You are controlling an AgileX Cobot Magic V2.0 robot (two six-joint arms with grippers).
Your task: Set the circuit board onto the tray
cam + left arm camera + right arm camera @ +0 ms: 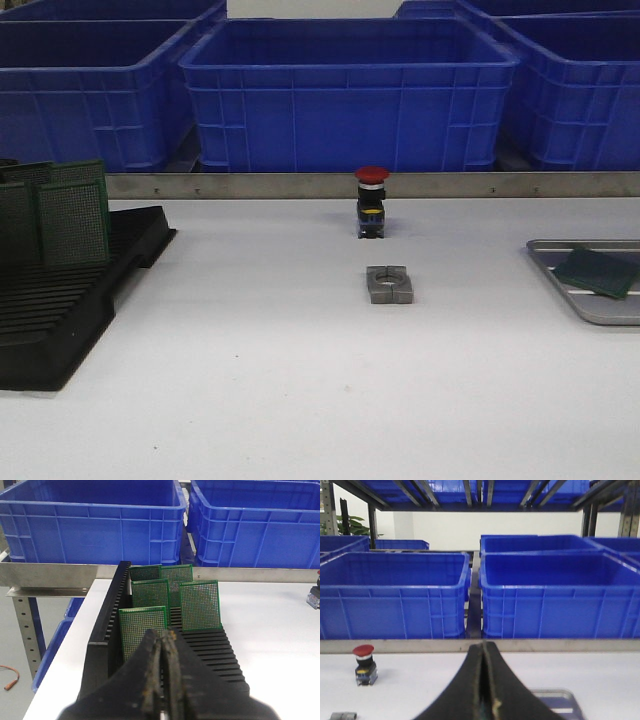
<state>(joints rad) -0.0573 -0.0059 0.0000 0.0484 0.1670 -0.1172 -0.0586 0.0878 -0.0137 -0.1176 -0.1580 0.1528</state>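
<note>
Circuit board (597,270) laid flat on tray (560,281) at surface's (260,380) 3 o'clock edge, long axis skewed, open middle, left end effector (164,645) and right end effector (484,655) both closed together, empty.

No readable text, labels, brands, numbers or signs on anything

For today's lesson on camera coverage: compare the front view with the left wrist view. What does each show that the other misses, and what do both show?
Front view only: the tray at the right with one board lying on it, and a small grey block mid-table.

Left wrist view only: the left tool, shut and empty, just short of the nearest board in the rack, and the floor beside the table.

Both: the black rack with upright green boards, the blue bins, the white table.
</note>
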